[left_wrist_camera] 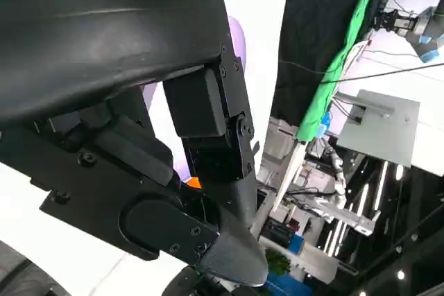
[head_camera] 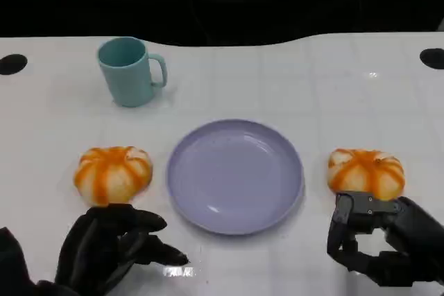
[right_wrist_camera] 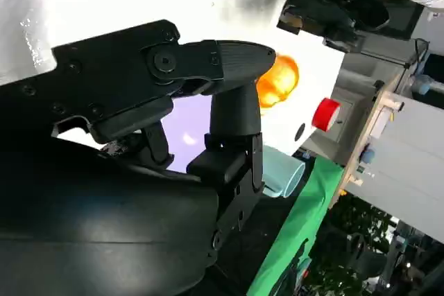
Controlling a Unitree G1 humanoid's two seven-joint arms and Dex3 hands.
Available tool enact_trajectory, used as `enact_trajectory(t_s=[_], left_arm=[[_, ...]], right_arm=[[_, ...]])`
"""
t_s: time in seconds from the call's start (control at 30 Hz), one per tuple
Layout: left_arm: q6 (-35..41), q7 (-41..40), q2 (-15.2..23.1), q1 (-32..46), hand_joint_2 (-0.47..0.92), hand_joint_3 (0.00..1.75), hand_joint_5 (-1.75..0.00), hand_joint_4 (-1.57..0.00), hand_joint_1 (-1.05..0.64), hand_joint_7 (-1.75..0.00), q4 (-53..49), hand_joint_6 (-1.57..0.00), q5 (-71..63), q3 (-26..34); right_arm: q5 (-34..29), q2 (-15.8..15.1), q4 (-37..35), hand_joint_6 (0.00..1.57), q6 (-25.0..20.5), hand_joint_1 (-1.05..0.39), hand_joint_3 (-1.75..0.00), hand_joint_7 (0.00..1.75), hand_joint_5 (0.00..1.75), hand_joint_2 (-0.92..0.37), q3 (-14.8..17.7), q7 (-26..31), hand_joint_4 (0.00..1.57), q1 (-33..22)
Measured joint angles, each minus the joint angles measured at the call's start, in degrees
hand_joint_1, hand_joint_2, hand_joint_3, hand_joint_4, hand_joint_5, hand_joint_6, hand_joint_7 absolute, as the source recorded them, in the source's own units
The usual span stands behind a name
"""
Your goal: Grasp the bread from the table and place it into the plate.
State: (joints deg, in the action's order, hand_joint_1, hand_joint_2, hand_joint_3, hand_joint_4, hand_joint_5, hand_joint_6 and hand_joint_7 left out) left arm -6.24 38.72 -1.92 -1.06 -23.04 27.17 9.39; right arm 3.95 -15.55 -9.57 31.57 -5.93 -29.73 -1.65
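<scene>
Head view is showing me both breads (head_camera: pixel 112 173) (head_camera: pixel 366 172) sitting on the surface beside the bare plate (head_camera: pixel 234 175). I'm hovering my left hand (head_camera: pixel 114 247) and right hand (head_camera: pixel 385 239) just below them, fingers mostly closed and gripping nothing, so nothing is getting placed yet.

A teal mug (head_camera: pixel 130 71) stands upright on the white table (head_camera: pixel 333 95) at about eleven o'clock from the table's middle, its handle turned toward three o'clock; two dark round holes sit in the tabletop, one (head_camera: pixel 12 64) at the nine o'clock edge, the other (head_camera: pixel 432 58) at the three o'clock edge; a red round object shows at the table's edge.
</scene>
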Motion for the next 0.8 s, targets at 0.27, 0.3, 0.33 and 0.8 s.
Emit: enact_trajectory(t_s=[0.27,0.3,0.33,0.8], left_arm=[[0.0,0.0,0.1,0.0,0.77,0.00,-0.22,-1.57,-1.00,0.00,0.0,-1.57,0.0,0.0],[0.0,0.0,0.1,0.0,0.77,0.00,-0.22,-1.57,-1.00,0.00,0.0,-1.57,0.0,0.0],[0.1,0.0,0.1,0.0,0.77,0.00,-0.21,-1.57,-1.00,0.00,0.0,-1.57,0.0,0.0],[0.0,0.4,0.1,0.0,0.77,0.00,-0.21,-1.57,-1.00,0.00,0.0,-1.57,0.0,0.1]], right_arm=[[0.3,0.3,2.1,0.55,-1.4,-0.40,-0.25,1.05,1.54,-0.92,0.9,2.0,0.56,0.0],[0.2,0.3,2.1,0.54,-1.3,-0.40,-0.25,1.01,1.49,-0.92,1.0,2.4,0.54,0.0],[0.2,0.3,2.2,0.53,-1.1,-0.39,-0.26,0.96,1.42,-0.92,1.1,2.6,0.51,0.0],[-9.7,-1.5,2.2,0.44,4.3,-0.43,-0.15,0.48,0.81,-0.92,3.6,9.2,0.36,1.9]])
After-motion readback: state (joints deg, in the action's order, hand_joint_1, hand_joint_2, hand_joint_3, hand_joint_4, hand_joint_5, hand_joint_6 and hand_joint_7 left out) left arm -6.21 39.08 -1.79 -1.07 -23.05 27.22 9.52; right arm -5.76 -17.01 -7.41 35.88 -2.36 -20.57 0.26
